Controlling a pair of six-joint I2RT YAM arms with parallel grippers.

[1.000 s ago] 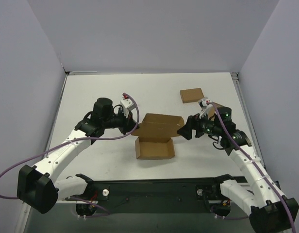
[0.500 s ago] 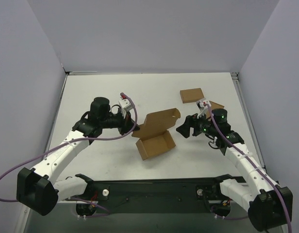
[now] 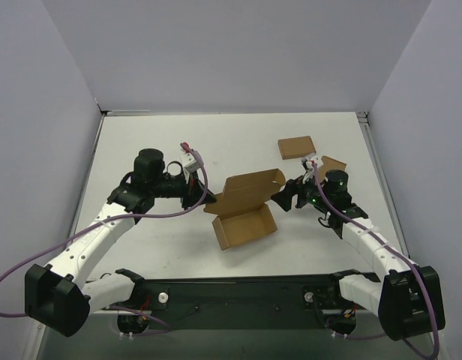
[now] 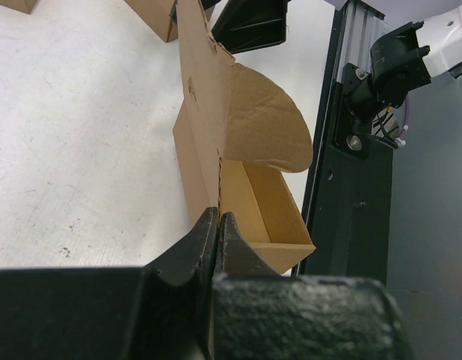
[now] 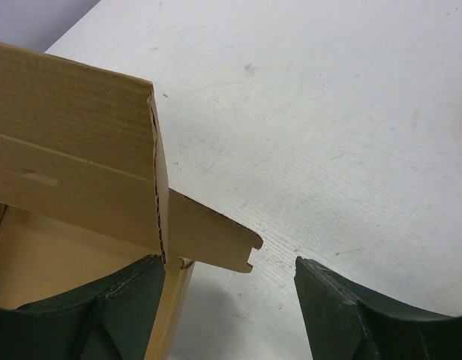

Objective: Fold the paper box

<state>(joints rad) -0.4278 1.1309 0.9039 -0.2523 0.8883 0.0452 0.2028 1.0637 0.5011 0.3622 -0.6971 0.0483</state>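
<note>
The paper box [image 3: 244,210] is a shallow brown cardboard tray with its lid flap raised, at the table's middle. My left gripper [image 3: 209,201] is shut on the box's left edge. In the left wrist view the jaws [image 4: 218,225] pinch the cardboard wall, and the box [image 4: 246,135] stands ahead with a rounded flap. My right gripper [image 3: 280,198] is open at the box's right end. In the right wrist view [image 5: 231,300] one finger [image 5: 103,315] sits by the box wall [image 5: 66,150]. A notched side tab [image 5: 216,240] juts between the fingers, untouched.
A small flat brown box [image 3: 296,147] lies at the back right. A second small box [image 3: 334,164] is partly hidden behind my right arm. The black base rail [image 3: 238,289] runs along the near edge. Walls close in on the left, back and right.
The box has turned counterclockwise and its lid flap has risen. My right gripper has moved toward the back beside the box's right end. My left gripper has kept its hold.
</note>
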